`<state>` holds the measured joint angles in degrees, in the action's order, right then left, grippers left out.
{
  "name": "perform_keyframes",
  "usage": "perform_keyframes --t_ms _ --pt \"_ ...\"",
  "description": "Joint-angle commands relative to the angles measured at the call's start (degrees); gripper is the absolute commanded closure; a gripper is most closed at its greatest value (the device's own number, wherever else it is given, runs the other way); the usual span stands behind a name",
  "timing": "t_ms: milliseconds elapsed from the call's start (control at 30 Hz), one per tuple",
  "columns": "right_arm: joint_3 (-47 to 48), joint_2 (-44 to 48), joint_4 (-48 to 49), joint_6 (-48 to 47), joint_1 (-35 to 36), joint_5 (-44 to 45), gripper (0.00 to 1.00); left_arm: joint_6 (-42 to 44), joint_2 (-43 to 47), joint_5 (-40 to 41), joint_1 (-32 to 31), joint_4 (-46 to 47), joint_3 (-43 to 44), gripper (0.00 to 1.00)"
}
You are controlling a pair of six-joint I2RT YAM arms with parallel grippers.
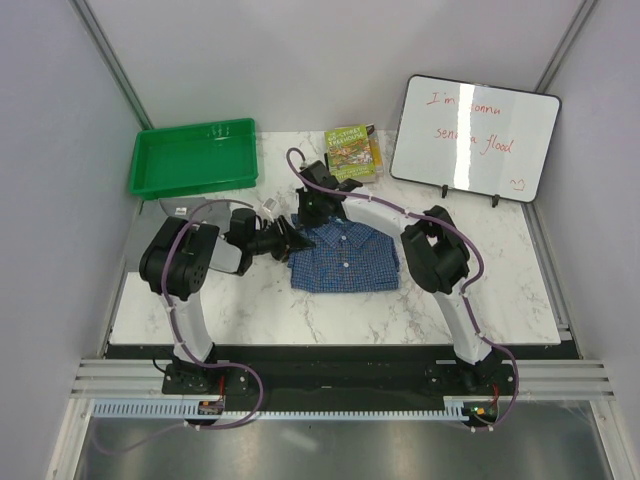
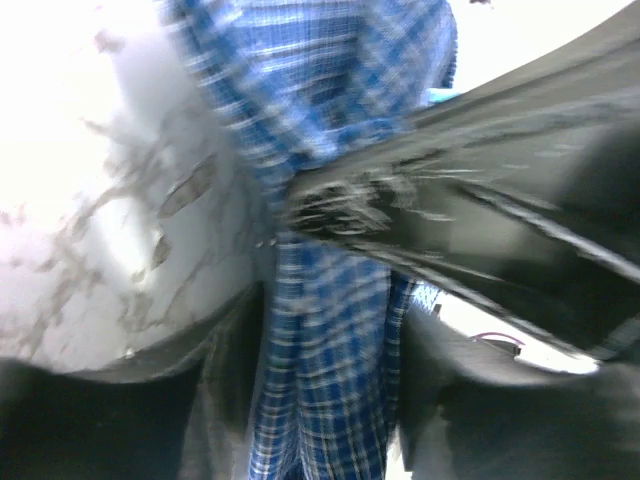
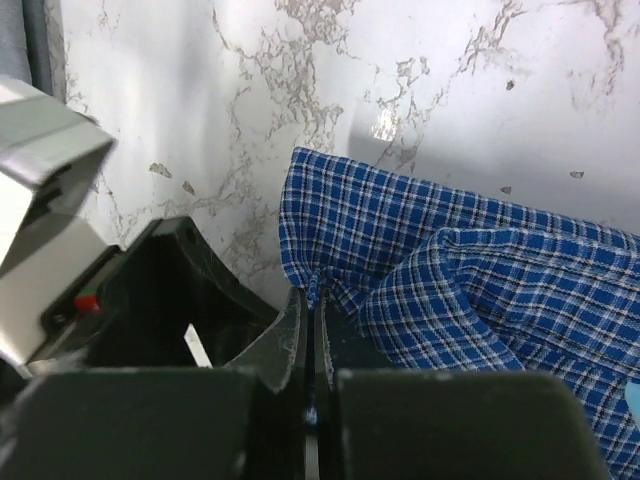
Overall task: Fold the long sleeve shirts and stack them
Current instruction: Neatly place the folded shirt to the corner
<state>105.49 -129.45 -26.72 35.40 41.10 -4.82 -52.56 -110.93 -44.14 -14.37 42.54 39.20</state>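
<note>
1. Left arm (image 1: 185, 260); lower left of the top view; elbow folded high, forearm reaching rightward and low over the table (image 1: 480, 290).
2. Left gripper (image 1: 291, 241); at the left edge of the shirt; its own camera is blurred, with a band of check cloth running between the fingers; I cannot tell whether the jaws bear on it or merely straddle it.
3. Blue shirt (image 1: 350, 262); centre of the top view, lying flat and already partly folded, collar toward the upper edge; the grey shirt I cannot pick out with certainty.
4. Right gripper (image 3: 311, 305); jaws pressed together, tips touching the shirt's upper-left corner where the cloth puckers; whether any cloth is nipped I cannot tell.
5. Right arm (image 1: 430, 250); right of centre, elbow raised, forearm stretched toward the upper left, wrist tipped down at the shirt's upper-left corner.
6. Step in hand, by my judgement: securing the left side for a fold; I would confirm a firm bite on one layer only, lift low, and carry the edge square across; the right tips should pin the corner so the shirt does not drag.
</note>
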Motion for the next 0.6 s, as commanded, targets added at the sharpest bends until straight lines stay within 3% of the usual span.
perform_keyframes --t_ms 0,33,100,167,200,233,267,367,567 --pt "2.0 4.46 1.94 1.17 -0.32 -0.98 0.98 1.13 1.14 1.95 -0.13 -7.0 -0.44 0.62" --pt "2.0 4.38 2.02 1.17 -0.58 -0.98 0.94 3.23 2.2 2.3 0.04 -10.08 -0.01 0.81" --pt "2.26 4.82 1.93 0.82 -0.94 -1.16 0.8 6.05 5.97 2.92 0.48 -21.19 1.22 0.98" --pt "2.78 5.17 2.02 -0.32 -1.72 -1.24 0.61 12.71 8.09 4.23 1.19 -30.37 4.82 0.98" --pt "3.05 5.78 1.94 -0.76 -1.99 -1.33 0.52 15.18 9.41 5.02 1.45 -40.94 6.66 0.98" --pt "3.23 6.13 2.02 -1.2 -2.6 -1.33 0.42 20.51 10.03 6.16 1.8 -45.83 10.16 0.98" --pt "3.92 6.57 1.94 -2.25 -2.95 -1.33 0.27 23.17 10.65 7.22 1.89 -50.93 11.93 0.98" --pt "5.07 8.5 1.93 -5.58 -4.19 -0.9 0.02 32.05 11.79 10.64 2.94 -65.62 18.87 0.98" --pt "2.97 13.43 1.85 -13.86 -6.29 0.86 0.02 46.39 13.38 21.45 4.7 -86.62 33.46 0.98"
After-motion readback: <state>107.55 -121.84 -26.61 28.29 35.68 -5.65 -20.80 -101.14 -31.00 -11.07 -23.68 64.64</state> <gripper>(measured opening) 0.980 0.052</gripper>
